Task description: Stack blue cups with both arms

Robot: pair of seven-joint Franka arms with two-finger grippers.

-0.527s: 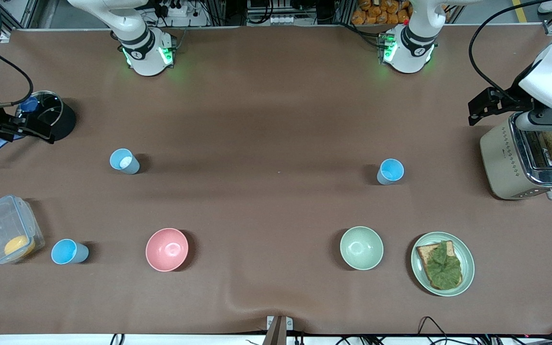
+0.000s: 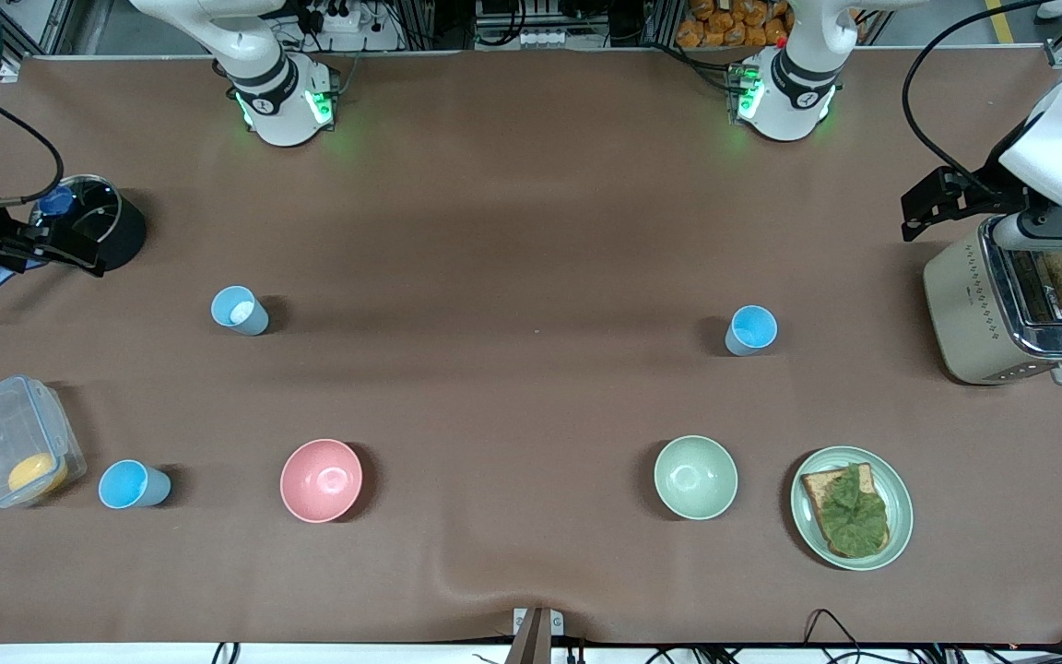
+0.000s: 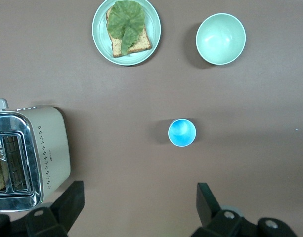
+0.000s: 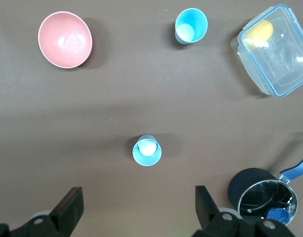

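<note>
Left end effector [image 3: 136, 207]: we see its fingers spread apart, empty, up over the toaster [image 2: 1010, 309].
Right end effector [image 4: 136, 210]: apart, empty, over the pot [image 2: 93, 221].
Cups: we count three upright on the tabletop [image 2: 513, 277], unstacked, well apart [image 2: 752, 330] [image 2: 239, 310] [image 2: 132, 485].

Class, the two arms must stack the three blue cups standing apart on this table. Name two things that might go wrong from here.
1. The left hand hangs open beside the toaster; swinging toward the nearest blue cup it may clip it.
2. The cup near the clear container stands close to it; the open right hand might bump the box.
</note>
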